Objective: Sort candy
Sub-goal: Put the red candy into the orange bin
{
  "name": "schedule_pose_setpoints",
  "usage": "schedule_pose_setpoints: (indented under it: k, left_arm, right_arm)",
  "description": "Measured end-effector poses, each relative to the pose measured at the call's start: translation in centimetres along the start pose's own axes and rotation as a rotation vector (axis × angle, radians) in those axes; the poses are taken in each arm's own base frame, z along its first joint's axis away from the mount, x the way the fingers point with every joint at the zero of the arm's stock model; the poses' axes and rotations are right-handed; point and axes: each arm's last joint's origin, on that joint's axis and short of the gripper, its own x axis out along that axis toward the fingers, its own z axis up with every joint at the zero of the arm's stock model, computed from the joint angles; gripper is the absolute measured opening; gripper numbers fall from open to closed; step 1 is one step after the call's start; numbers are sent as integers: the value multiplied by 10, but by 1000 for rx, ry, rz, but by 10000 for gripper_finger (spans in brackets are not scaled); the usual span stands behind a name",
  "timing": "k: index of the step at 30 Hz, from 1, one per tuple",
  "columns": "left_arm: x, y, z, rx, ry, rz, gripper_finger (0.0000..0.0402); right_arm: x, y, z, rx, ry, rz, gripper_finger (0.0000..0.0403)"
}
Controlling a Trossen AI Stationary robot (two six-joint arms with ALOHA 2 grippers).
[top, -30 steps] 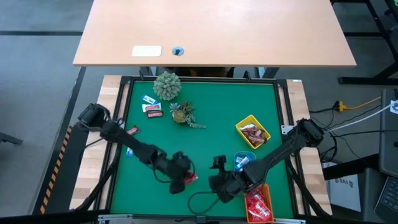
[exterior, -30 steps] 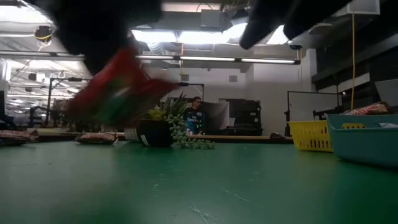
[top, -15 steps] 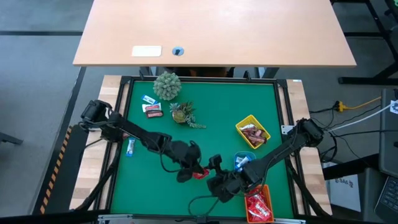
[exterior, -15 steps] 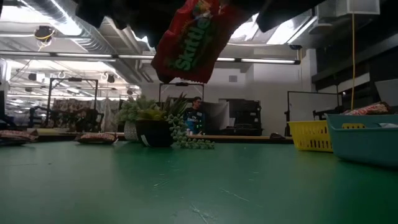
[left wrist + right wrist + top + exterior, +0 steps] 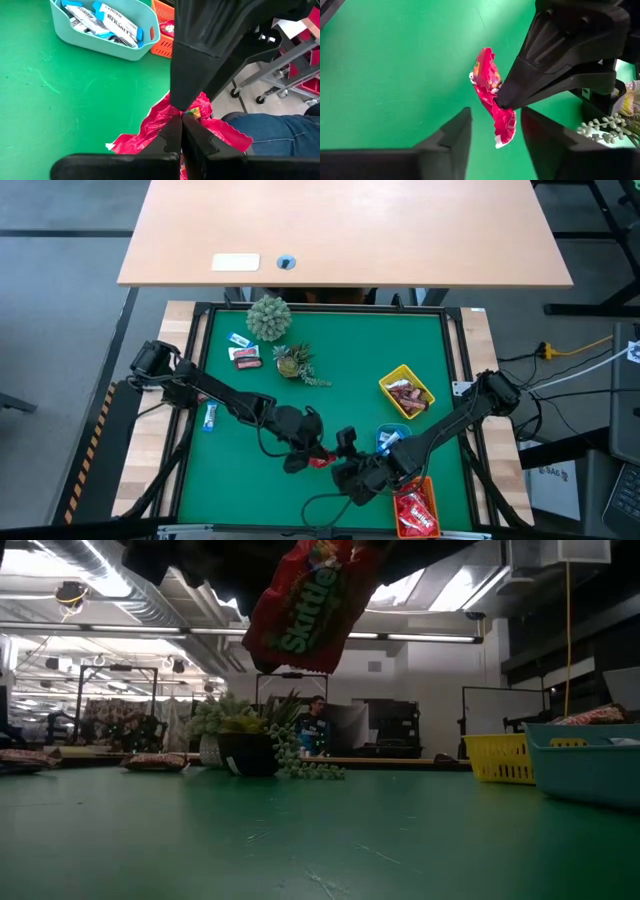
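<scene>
Left gripper [image 5: 181,131] clamping red Skittles packet [image 5: 492,95] in midair; right gripper [image 5: 495,131] now narrowing around it, fingers not touching packet — handover beginning.

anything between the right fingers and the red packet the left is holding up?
Nothing visible. The left gripper holds the red packet pinched above the green mat. The right gripper faces it with fingers spread either side; the gap to the packet is clear.
</scene>
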Motion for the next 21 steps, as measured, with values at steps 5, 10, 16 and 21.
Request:
schedule_pose_setpoints:
  k: [5,10,16,21]
  left_arm:
    - [0,0,0,1,0,1,0]
    - [0,0,0,1,4,4,0]
    - [0,0,-1,-4,2,15,0]
    - [0,0,-2,-1,11,7,12]
  right_arm:
    - [2,-4,0,10,6,-5,99]
    - [5,-9,1,27,0,0,27]
    - [7,-12,1,46,-3,25,15]
    - [7,-12,2,50,-8,40,4]
